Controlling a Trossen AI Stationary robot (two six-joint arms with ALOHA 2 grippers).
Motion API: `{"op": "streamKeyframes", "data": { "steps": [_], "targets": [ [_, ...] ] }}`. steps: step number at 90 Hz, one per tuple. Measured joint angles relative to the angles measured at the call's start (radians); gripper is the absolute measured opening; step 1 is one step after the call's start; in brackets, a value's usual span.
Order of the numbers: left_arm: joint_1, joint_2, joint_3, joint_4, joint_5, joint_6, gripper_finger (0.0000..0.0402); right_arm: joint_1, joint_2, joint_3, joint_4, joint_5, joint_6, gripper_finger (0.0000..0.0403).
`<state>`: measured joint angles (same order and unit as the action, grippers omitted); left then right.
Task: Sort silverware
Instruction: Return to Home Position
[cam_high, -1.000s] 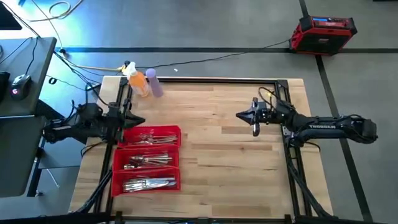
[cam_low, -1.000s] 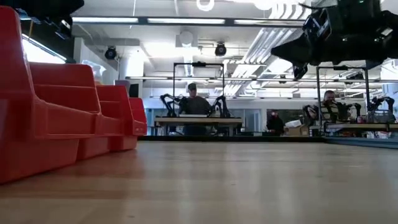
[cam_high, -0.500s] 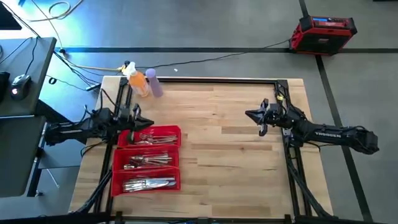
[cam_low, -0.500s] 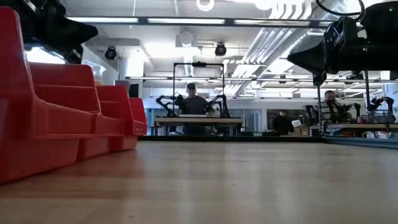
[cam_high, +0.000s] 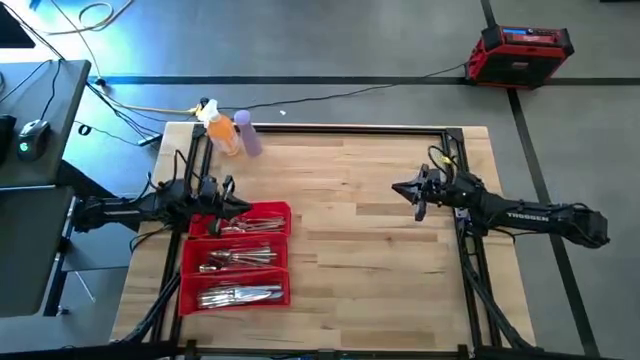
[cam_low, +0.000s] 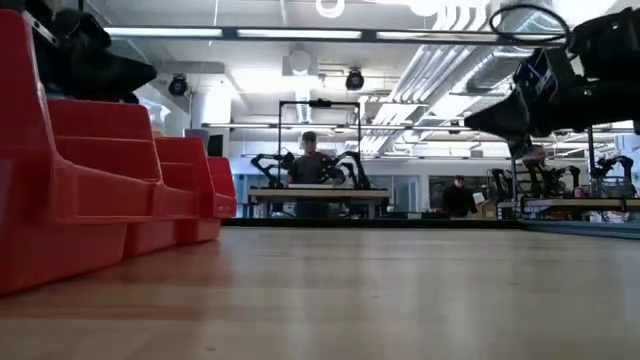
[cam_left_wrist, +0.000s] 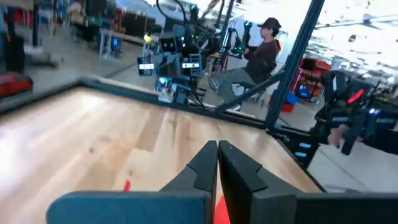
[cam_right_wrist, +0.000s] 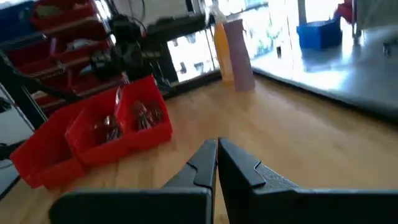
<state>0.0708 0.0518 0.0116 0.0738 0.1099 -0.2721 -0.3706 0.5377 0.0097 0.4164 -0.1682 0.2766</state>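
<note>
The silverware (cam_high: 238, 258) lies in the three compartments of a red tray (cam_high: 280, 212) at the table's left: forks at the far end, more pieces in the middle, knives nearest. In the right wrist view the silverware (cam_right_wrist: 146, 113) glints inside the tray (cam_right_wrist: 93, 152). My left gripper (cam_high: 245, 207) hovers shut over the tray's far compartment; the left wrist view shows its fingertips (cam_left_wrist: 217, 148) together with nothing between them. My right gripper (cam_high: 397, 187) hangs shut above the table's right part, its fingertips (cam_right_wrist: 217, 146) together and empty.
An orange bottle (cam_high: 224, 131) and a purple bottle (cam_high: 248, 136) stand at the table's far left corner. A black frame (cam_high: 460, 150) runs along the table's edges. Bare wood (cam_high: 350, 240) lies between the tray and my right arm. People sit at tables in the room behind.
My left gripper has moved toward the table's right edge, from beside the tray to over its far compartment. My right gripper has drawn back toward the table's right edge and come a little lower. Nothing in the tray has moved.
</note>
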Motion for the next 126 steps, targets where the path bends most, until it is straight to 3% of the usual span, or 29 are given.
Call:
{"op": "streamKeyframes", "data": {
  "steps": [26,41,65,77,98,117,126],
  "targets": [
    [0.0,0.0,0.0,-0.024,-0.033,-0.039,0.0,0.007,-0.003,0.0,-0.209,0.001,0.037,0.0],
    [0.0,0.002,0.0,-0.025,-0.039,-0.039,0.0,0.157,-0.155,0.0,-0.4,0.079,0.038,0.0],
    [0.0,0.002,0.001,-0.03,-0.044,-0.04,0.0,0.261,-0.533,0.0,-0.393,0.097,0.037,0.0],
    [0.0,0.008,0.002,-0.033,-0.044,-0.039,0.0,0.262,-0.538,0.0,-0.259,0.104,0.037,0.0],
    [0.0,0.018,0.002,-0.058,-0.044,-0.04,0.0,0.325,-0.537,0.0,-0.252,0.105,0.039,0.0],
    [0.0,0.02,0.002,-0.058,-0.044,-0.04,0.0,0.383,-0.538,-0.001,-0.391,0.109,-0.315,0.0],
    [0.0,0.02,0.002,-0.055,-0.044,-0.04,0.0,0.394,-0.538,-0.001,-0.393,0.112,-0.37,0.0]
  ]
}}
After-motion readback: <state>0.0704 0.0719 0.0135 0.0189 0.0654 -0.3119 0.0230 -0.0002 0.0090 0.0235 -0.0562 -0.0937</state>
